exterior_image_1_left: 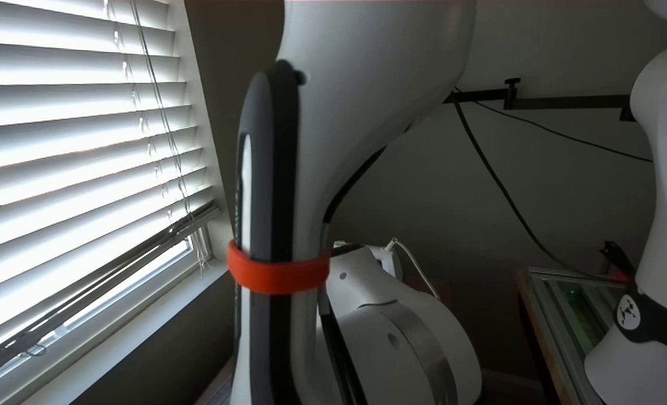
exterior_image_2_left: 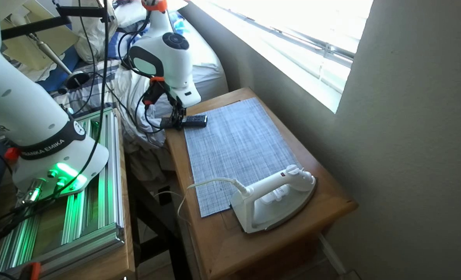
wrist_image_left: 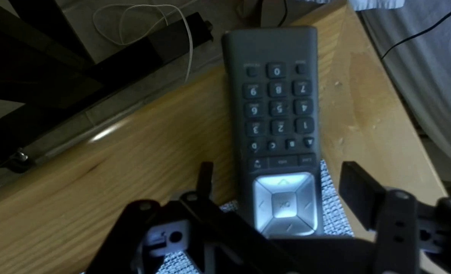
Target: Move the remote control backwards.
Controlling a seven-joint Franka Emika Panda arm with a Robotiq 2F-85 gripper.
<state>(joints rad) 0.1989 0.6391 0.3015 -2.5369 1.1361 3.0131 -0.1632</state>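
Note:
A long black remote control (wrist_image_left: 278,114) with number keys and a silver OK pad lies across the corner of a wooden table in the wrist view, partly over a woven mat. Its lower end is hidden behind the gripper. My gripper (wrist_image_left: 278,184) is open, with one finger on each side of the remote and a visible gap to both edges. In an exterior view the remote (exterior_image_2_left: 195,121) lies under the gripper (exterior_image_2_left: 178,123), sticking out on both sides. The fingertips are too dark there to make out. The remote and the gripper are out of view in the exterior view filled by the arm.
A grey woven mat (exterior_image_2_left: 238,140) covers much of the wooden table (exterior_image_2_left: 214,249). A white iron (exterior_image_2_left: 273,198) with a cord stands at the table's far end from the gripper. A wall and window run along one side; a bed (exterior_image_2_left: 207,66) stands behind.

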